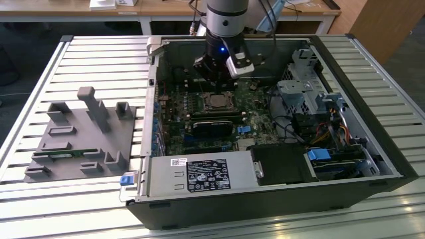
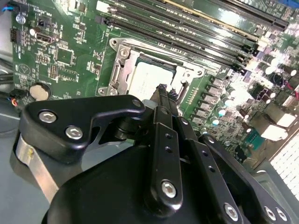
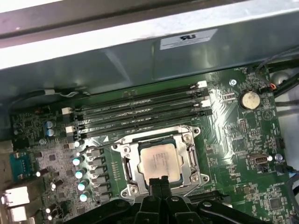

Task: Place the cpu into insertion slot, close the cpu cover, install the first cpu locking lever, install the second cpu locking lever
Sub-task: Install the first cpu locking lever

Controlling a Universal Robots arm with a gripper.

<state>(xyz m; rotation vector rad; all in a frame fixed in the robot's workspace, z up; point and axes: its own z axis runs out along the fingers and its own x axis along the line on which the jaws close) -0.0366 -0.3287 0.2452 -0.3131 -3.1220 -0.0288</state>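
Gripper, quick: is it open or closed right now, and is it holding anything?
The gripper is closed with nothing in it, poised by the edge of the chip.

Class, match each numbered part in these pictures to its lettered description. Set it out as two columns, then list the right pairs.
1 cpu
2 memory slots
3 coin battery
4 grey fixture

A long, black, in parallel rows
B round, silver
C outside the case, on the slatted table
D square, framed by the cpu cover

Pairs: 1-D, 2-A, 3-B, 4-C
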